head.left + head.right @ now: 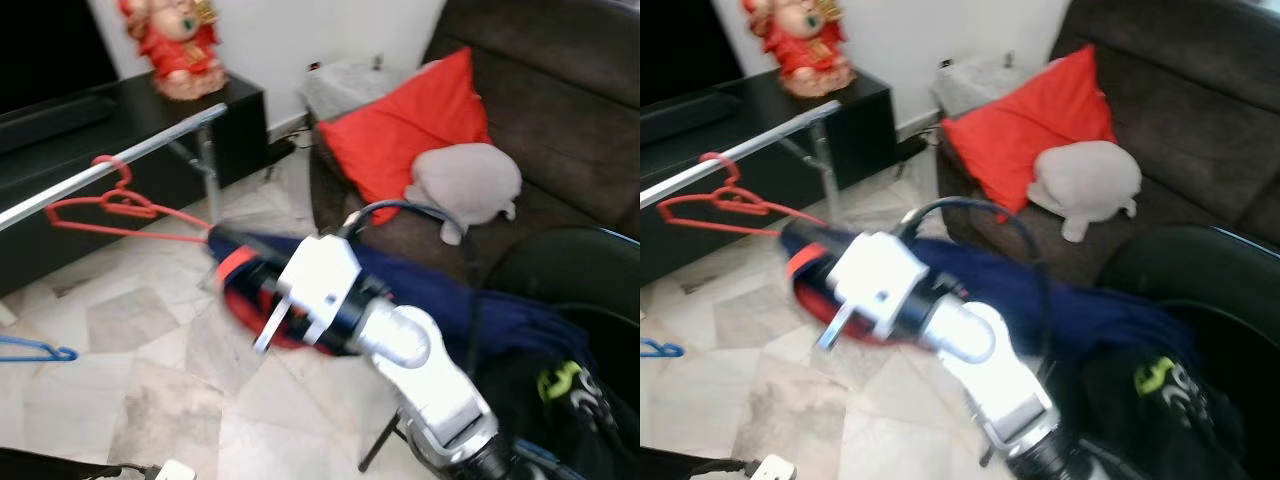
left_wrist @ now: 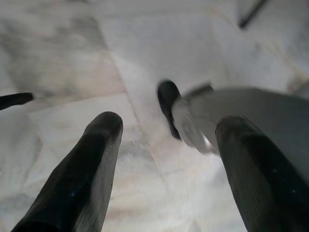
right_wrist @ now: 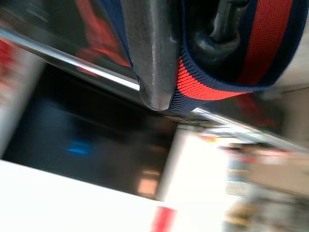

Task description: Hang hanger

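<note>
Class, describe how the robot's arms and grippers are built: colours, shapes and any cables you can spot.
The right arm has rounded silver segments, a white blocky wrist housing and black joint rings. A dark cable loops from the wrist. The left gripper has two long, matte black fingers with rounded tips. The right gripper shows a dark finger with a blunt tip.

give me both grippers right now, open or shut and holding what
left gripper: open, holding nothing, over the marble floor.
right gripper: shut on the navy and red garment, near the rail.
</note>
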